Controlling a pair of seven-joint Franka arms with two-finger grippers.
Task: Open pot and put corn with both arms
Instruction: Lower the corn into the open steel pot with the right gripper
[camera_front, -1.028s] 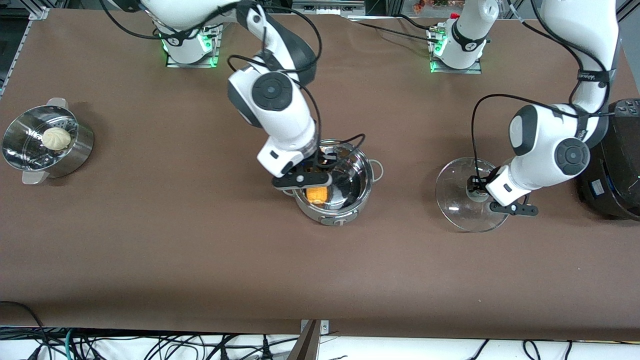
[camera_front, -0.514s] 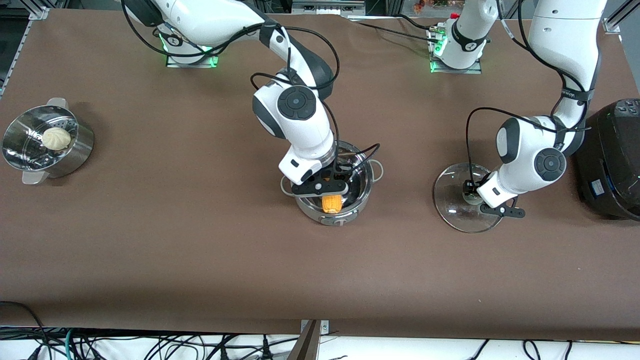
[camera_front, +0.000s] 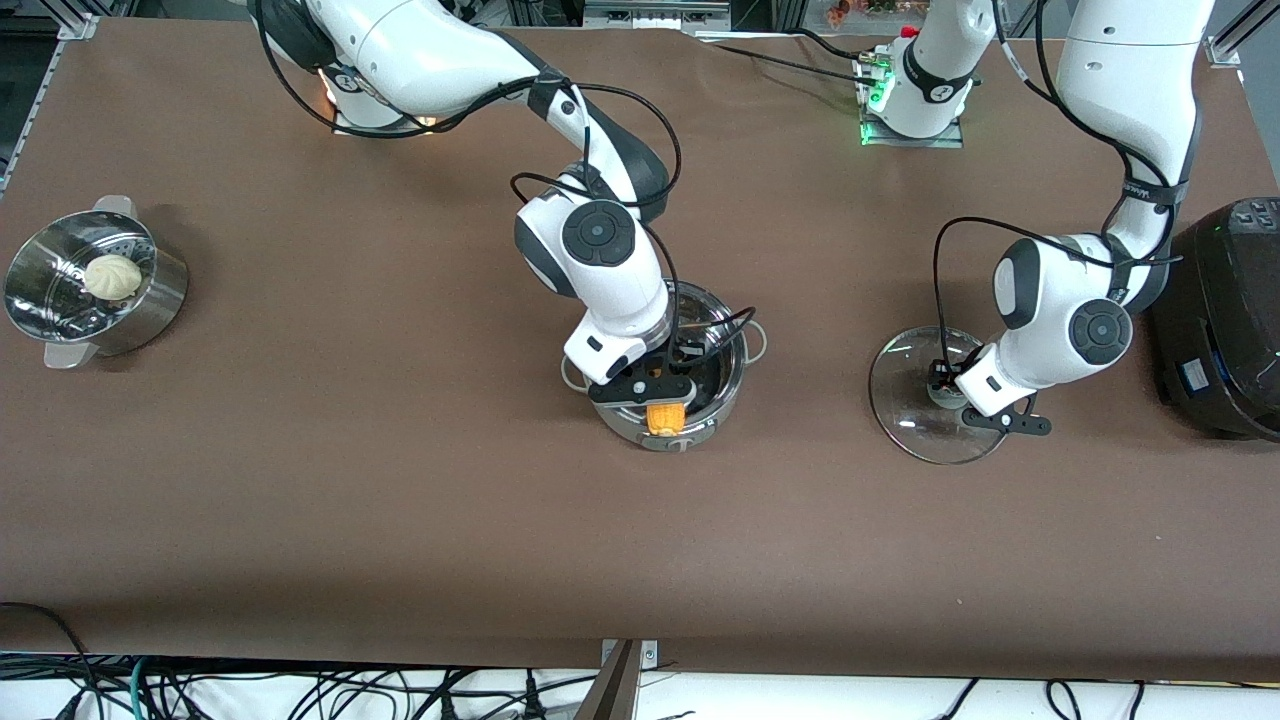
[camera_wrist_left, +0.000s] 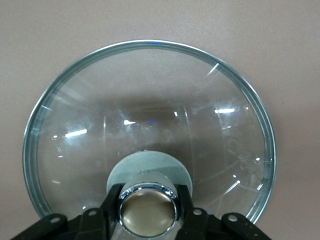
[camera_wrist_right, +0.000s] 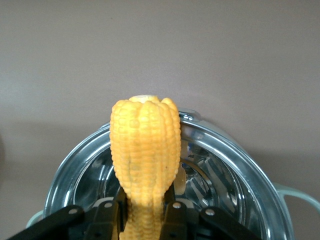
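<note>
Looking down from high across the table (camera_front: 300, 520) toward both bases, taking in its whole top; riding on the left wrist, peering close down onto the glass lid (camera_wrist_left: 150, 125) (camera_front: 925, 420) flat on the table, filling most of that view; riding on the right wrist, staring close along the corn (camera_wrist_right: 145, 150) (camera_front: 665, 417) into the pot (camera_wrist_right: 235, 175) (camera_front: 725, 385); sharing lid, corn and pot with the front view.

Perforated steel bowl (camera_front: 95, 290) holding white bun (camera_front: 111, 276), black cooker (camera_front: 1222, 320), brown table (camera_front: 400, 500)
</note>
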